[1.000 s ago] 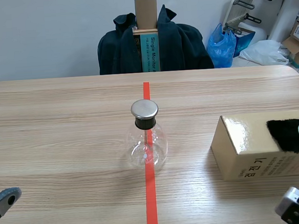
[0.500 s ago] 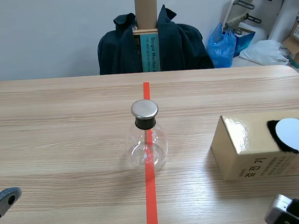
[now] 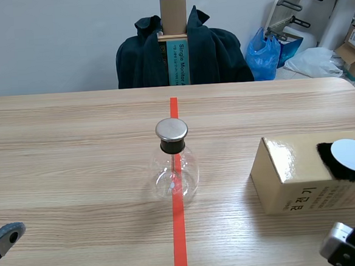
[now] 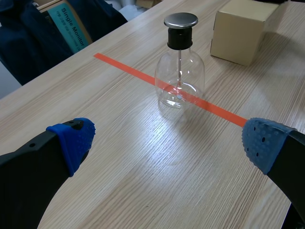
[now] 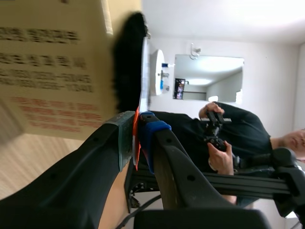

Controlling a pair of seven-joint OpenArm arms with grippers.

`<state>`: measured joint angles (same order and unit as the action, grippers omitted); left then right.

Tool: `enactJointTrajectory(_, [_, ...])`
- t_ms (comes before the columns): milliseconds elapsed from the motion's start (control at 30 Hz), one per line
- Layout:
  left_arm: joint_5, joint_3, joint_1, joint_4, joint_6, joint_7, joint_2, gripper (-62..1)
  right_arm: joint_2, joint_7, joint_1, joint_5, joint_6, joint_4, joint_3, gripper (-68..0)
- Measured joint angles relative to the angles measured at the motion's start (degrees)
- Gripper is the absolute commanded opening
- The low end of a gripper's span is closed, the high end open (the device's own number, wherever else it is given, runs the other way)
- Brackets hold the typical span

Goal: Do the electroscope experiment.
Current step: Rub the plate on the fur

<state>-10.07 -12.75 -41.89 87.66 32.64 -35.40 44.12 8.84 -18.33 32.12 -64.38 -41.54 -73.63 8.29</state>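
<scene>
- Scene view: capped glass flask (image 3: 174,166) stands upright on the table (image 3: 75,152), on the red tape (image 3: 179,236), well apart from the box (image 3: 290,174).
- Left pincer (image 4: 167,138) gapes wide, empty.
- Right pincer (image 5: 138,125) pinches a thin white paddle (image 5: 143,71) beside black fur (image 5: 125,62).

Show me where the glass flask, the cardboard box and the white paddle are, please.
glass flask (image 3: 175,173), scene view, on its round clear belly.
cardboard box (image 3: 304,197), scene view, on its printed front face.
white paddle (image 3: 353,155), scene view, on its flat white disc.
</scene>
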Motion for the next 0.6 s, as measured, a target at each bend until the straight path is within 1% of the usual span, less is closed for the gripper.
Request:
enactJointTrajectory(100, [0.0, 0.0, 0.0, 0.0, 0.0, 0.0, 0.0, 1.4, 0.7, 0.5, 0.0, 0.2, 0.0, -2.1, 0.0, -66.7])
enactJointTrajectory(267, [0.0, 0.0, 0.0, 0.0, 0.0, 0.0, 0.0, 1.4, 2.2, 2.4, 0.0, 1.9, 0.2, -7.1, 0.0, -66.7])
enactJointTrajectory(433, [0.0, 0.0, 0.0, 0.0, 0.0, 0.0, 0.0, 1.4, 3.3, 2.4, 0.0, 1.9, 0.2, -13.7, 2.6, -66.7])
enactJointTrajectory(600, [0.0, 0.0, 0.0, 0.0, 0.0, 0.0, 0.0, 1.4, 3.3, 2.2, 0.0, 3.0, 0.2, -19.8, 4.7, -66.7])
